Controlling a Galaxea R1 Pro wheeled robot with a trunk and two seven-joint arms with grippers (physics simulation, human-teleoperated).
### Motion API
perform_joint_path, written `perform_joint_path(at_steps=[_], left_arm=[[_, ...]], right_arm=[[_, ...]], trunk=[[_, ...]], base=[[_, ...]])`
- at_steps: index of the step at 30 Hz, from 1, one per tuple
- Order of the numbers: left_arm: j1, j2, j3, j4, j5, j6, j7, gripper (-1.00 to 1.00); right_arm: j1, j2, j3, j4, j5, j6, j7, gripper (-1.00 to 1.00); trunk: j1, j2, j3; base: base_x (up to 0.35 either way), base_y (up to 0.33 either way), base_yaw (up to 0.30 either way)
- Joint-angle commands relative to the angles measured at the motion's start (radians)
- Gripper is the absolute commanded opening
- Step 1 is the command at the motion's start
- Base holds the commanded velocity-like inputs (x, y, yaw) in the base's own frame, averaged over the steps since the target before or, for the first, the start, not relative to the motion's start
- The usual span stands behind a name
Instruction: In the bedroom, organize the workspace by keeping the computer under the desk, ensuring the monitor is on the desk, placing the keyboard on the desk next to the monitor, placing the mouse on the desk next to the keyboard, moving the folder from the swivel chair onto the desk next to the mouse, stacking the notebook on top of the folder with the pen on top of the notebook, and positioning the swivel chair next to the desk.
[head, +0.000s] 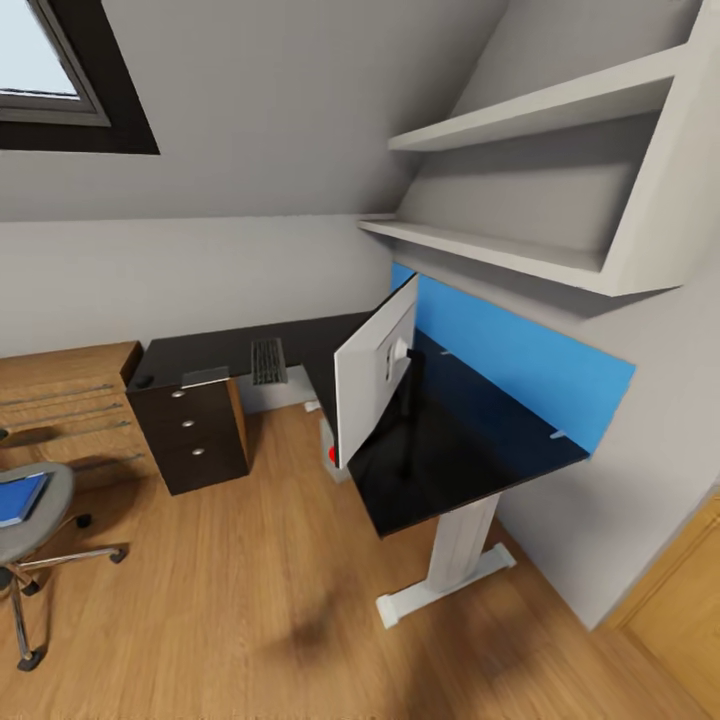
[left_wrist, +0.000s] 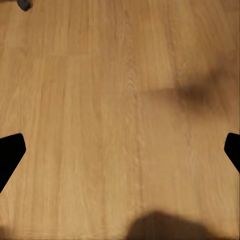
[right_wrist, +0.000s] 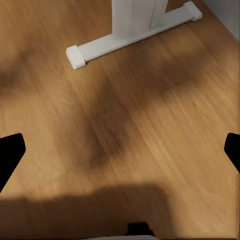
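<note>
The desk (head: 470, 450) is an L with a glossy black top. On it the monitor (head: 375, 375) shows its white back, and the keyboard (head: 268, 360) lies on the far wing. A greyish notebook (head: 205, 377) rests above the drawer unit. The small dark lump beside it may be the mouse (head: 144, 381). At the left edge, the swivel chair (head: 45, 520) carries the blue folder (head: 20, 497). The pen is hidden and the computer partly hidden. Over bare floor, my left gripper (left_wrist: 120, 155) and right gripper (right_wrist: 120, 155) are both open and hold nothing.
The black drawer unit (head: 190, 435) stands under the desk's left end, with low wooden shelving (head: 60, 400) beside it. The desk's white pedestal foot (right_wrist: 130, 37) is near my right gripper. Wall shelves (head: 540, 180) hang above the desk. An oak door (head: 680, 610) is at the lower right.
</note>
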Motion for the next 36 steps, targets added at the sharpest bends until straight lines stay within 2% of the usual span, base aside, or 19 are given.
perform_joint_path(at_steps=[1,16,22,25,26,27,28,29,30,31,36], left_arm=[[-0.001,0.000,0.007,0.001,-0.010,-0.002,0.003,1.00],[-0.001,0.000,0.007,0.001,-0.010,0.019,0.003,1.00],[-0.001,0.000,0.008,0.001,-0.010,0.019,0.004,1.00],[-0.001,0.000,0.007,0.001,-0.010,0.020,0.004,1.00],[-0.001,0.000,0.008,0.001,-0.010,0.020,0.004,1.00],[-0.001,0.000,0.008,0.001,-0.010,0.020,0.004,1.00],[-0.001,0.000,0.008,0.001,-0.010,0.020,0.004,1.00],[-0.001,0.000,0.008,0.001,-0.010,0.020,0.004,1.00],[-0.001,0.000,0.008,0.001,-0.010,0.020,0.004,1.00],[-0.001,0.000,0.008,0.001,-0.010,0.020,0.004,1.00],[-0.001,0.000,0.008,0.001,-0.010,0.020,0.005,1.00]], right_arm=[[-0.001,0.000,0.004,0.001,-0.005,-0.003,-0.002,1.00],[-0.001,-0.008,0.004,-0.003,-0.005,0.002,-0.002,1.00],[-0.001,-0.010,0.003,-0.074,-0.005,0.054,-0.008,1.00],[-0.001,-0.013,0.003,-0.150,-0.005,0.138,-0.009,1.00],[-0.001,-0.020,0.003,-0.211,-0.006,0.220,-0.010,1.00],[-0.001,-0.020,0.003,-0.211,-0.006,0.220,-0.010,1.00],[-0.001,-0.026,0.002,-0.245,-0.006,0.266,-0.010,1.00],[-0.001,-0.041,0.002,-0.320,-0.006,0.366,-0.010,1.00],[-0.001,-0.041,0.002,-0.320,-0.006,0.366,-0.010,1.00],[-0.001,-0.056,0.002,-0.404,-0.007,0.469,-0.009,1.00],[-0.003,-0.079,0.000,-0.624,-0.007,0.716,-0.010,1.00]], trunk=[[0.000,-0.001,-0.001],[0.000,-0.001,-0.001],[0.000,-0.001,-0.001],[0.000,-0.001,-0.001],[0.000,-0.001,-0.001],[0.000,-0.001,-0.001],[0.000,-0.001,-0.001],[0.000,-0.001,-0.001],[0.000,-0.001,-0.001],[0.000,-0.001,-0.001],[0.000,-0.001,-0.001]], base=[[-0.163,-0.158,0.006],[-0.053,-0.050,0.001],[-0.004,-0.004,0.000],[-0.002,-0.001,0.000],[0.000,0.000,0.000],[0.000,0.000,0.000],[0.000,0.000,0.000],[0.000,0.000,0.000],[0.000,0.000,0.000],[0.000,0.000,0.000],[0.000,0.000,0.000]])
